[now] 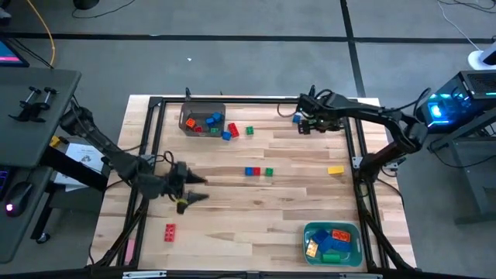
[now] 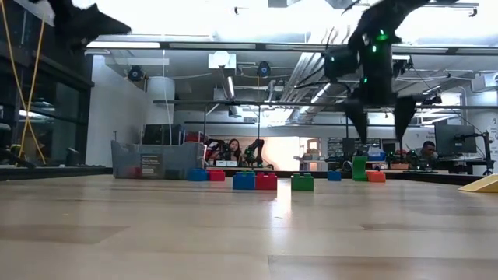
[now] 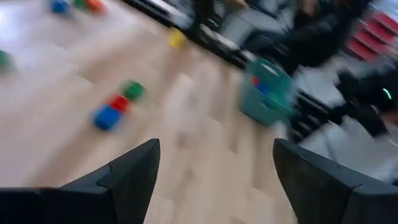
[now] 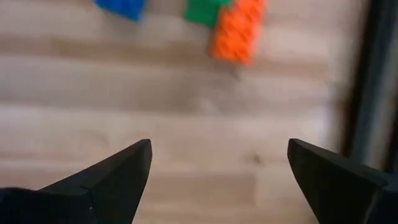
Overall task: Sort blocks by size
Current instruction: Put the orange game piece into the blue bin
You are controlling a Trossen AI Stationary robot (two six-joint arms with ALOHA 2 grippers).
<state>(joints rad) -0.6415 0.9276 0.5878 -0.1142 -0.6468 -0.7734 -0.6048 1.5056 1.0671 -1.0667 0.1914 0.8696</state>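
Blocks partly sorted: some fill grey bin and teal bin, several lie loose on desk, my left claw and right claw gape empty.

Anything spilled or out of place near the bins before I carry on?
Slightly: a blue block and a red block lie on the table just outside the grey bin, as if tipped out. The teal bin sits upright, and nothing looks damaged.

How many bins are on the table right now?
2. A grey bin sits at the table's upper left in the high view, and a teal bin sits at its lower right, on the right arm's side.
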